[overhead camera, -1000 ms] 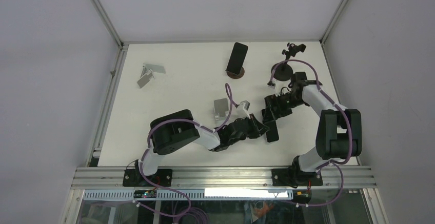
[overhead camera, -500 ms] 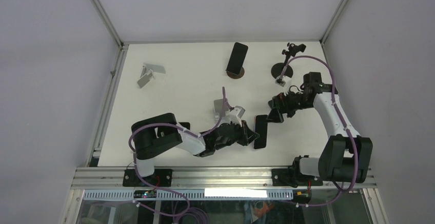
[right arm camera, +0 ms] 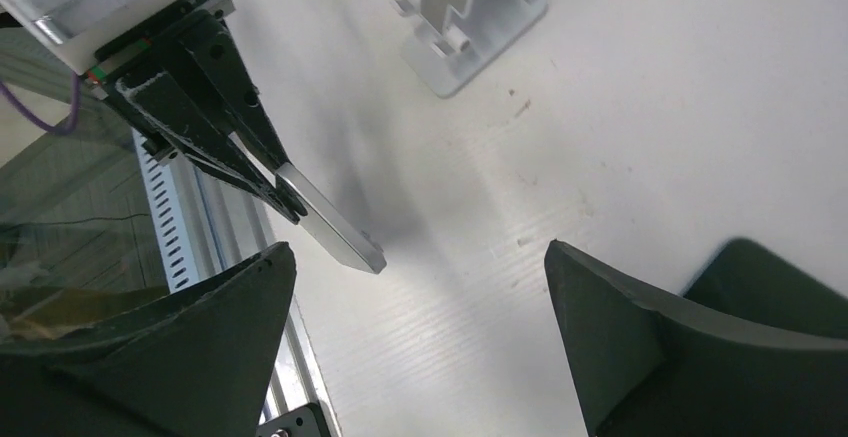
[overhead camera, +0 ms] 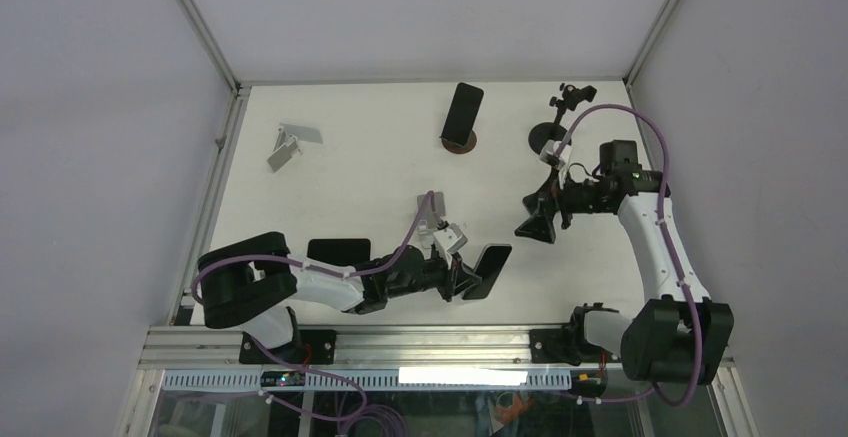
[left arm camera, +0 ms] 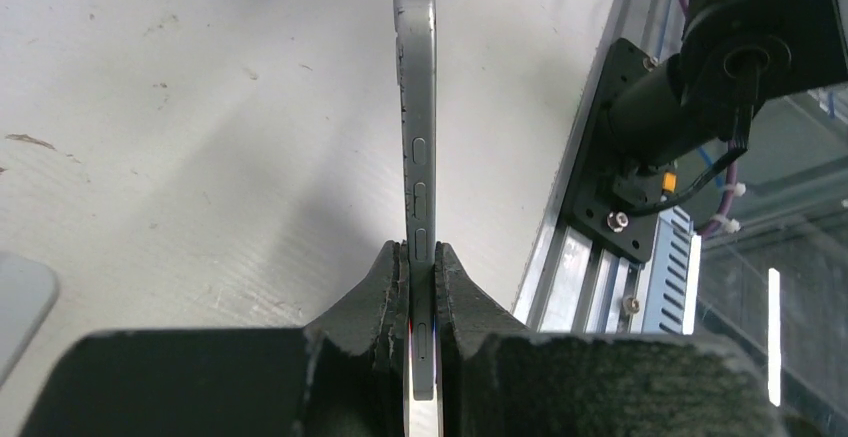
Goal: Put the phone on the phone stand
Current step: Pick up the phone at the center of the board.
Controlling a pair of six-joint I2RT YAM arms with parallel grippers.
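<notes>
Found clamped in the closed left gripper [left arm camera: 420, 257]: the phone [left arm camera: 418, 137], pinched across its flat faces at one end, apparently just clear of the table [overhead camera: 350, 177] near its front edge and short of the phone stand [right arm camera: 470, 27]; right gripper [right arm camera: 420, 297] spread wide, holding nothing. Judged rigid, slim, smooth and breakable, so best gripped across the faces, away from the side buttons [left arm camera: 420, 147], with moderate pressure. No brand, label or legible writing seen.

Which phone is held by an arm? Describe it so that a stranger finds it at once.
Start at the near edge of the table, about midway along it. There the left gripper is shut on one end of a dark phone. Only this one is gripped: the leaning phone on the round stand at the far side and the flat phone beside the left arm are free.
</notes>
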